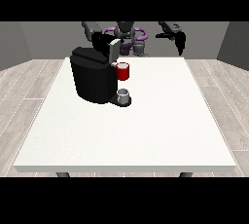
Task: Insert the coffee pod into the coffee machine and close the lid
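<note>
The black coffee machine (92,79) stands on the table's left half. Its grey lid (114,48) is tilted up above a red pod holder (123,72) on the machine's front. A small grey cup (124,96) sits on the base below the holder. I cannot make out a separate coffee pod. The hand at the view's left (101,40) is just behind the raised lid, close to or touching it. The hand at the view's right (180,40) hangs in the air beyond the table's far right edge, fingers pointing down, holding nothing.
The white table (146,130) stretches wide in front of and to the right of the machine. The robot's torso (127,40) is behind the far edge. Wooden floor surrounds the table.
</note>
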